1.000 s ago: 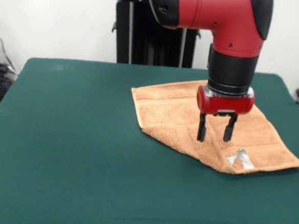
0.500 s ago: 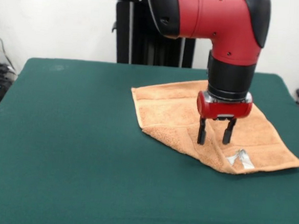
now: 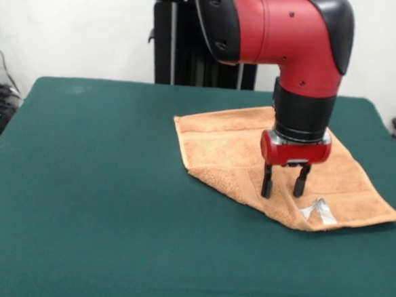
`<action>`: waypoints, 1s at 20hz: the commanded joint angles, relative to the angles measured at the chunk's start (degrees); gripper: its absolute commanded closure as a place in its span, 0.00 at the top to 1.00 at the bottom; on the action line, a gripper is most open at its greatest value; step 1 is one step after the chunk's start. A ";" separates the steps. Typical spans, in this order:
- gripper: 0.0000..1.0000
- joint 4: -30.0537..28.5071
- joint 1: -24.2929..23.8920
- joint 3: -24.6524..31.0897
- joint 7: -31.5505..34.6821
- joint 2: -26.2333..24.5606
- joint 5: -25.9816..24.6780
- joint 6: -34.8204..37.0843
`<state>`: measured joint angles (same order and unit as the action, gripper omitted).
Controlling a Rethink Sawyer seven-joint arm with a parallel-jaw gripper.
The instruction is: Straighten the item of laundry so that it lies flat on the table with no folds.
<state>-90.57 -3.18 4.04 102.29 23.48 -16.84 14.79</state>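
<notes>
The towel [image 3: 228,154] is soft, fuzzy cloth with a rough, loopy look. Its little white label [image 3: 319,211] looks smooth and a bit shiny, maybe thin fabric. The table [image 3: 92,202] is covered in flat, dull green cloth like felt. The arm [image 3: 281,28] has smooth, shiny red and black shells, like hard plastic. The gripper [image 3: 283,189] has dark, dull fingers.

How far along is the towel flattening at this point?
Done: little. The towel rests on the green table with its near edge doubled over in a thick fold and the white label showing beside the flap. In hand: the gripper stands open, fingertips down at that folded edge, gripping nothing yet. Left: grasp the flap, draw it open and smooth the towel flat.
</notes>
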 commanded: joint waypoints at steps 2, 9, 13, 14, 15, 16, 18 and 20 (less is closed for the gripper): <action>1.00 2.30 1.55 2.61 4.18 -7.14 -2.69 -4.13; 0.00 1.08 1.10 3.17 5.26 -6.49 -1.42 -3.97; 0.00 1.08 0.19 4.15 4.55 -6.73 -1.39 -3.68; 0.00 1.10 -0.01 4.39 4.33 -6.74 -1.41 -3.56; 0.00 1.07 -0.09 4.51 4.31 -6.71 -1.32 -3.41; 0.00 1.06 -0.11 4.54 4.33 -6.70 -1.30 -3.45; 0.00 1.08 -0.33 4.92 4.13 -6.68 -1.25 -3.33; 0.00 1.04 -0.82 5.59 3.64 -6.59 -1.22 -2.99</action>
<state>-89.97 -2.88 3.24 102.29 23.30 -16.84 14.79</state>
